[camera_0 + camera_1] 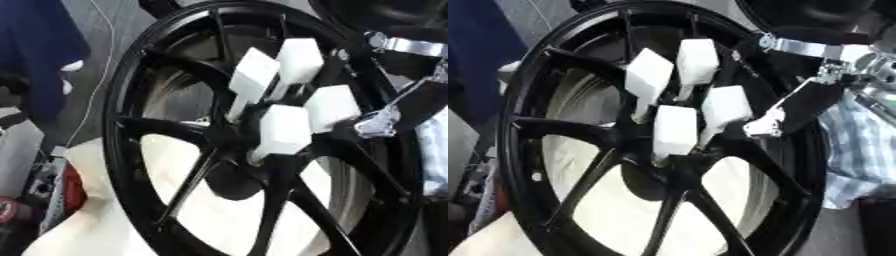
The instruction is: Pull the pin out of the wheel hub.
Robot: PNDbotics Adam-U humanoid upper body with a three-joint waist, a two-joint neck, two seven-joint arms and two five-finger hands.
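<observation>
At the centre of the black wheel hub [623, 165], four white block-headed pins [677, 129] stood in a cluster. The right hand [794, 112] reached in from the hub's right side, its tip just beside the right-most pin [726, 106]; whether its fingers were apart or together could not be told.

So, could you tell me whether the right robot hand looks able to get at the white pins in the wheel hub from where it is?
Probably yes: the right robot hand sits beside the white pins, which stick out of the wheel hub toward the camera, unobstructed.
</observation>
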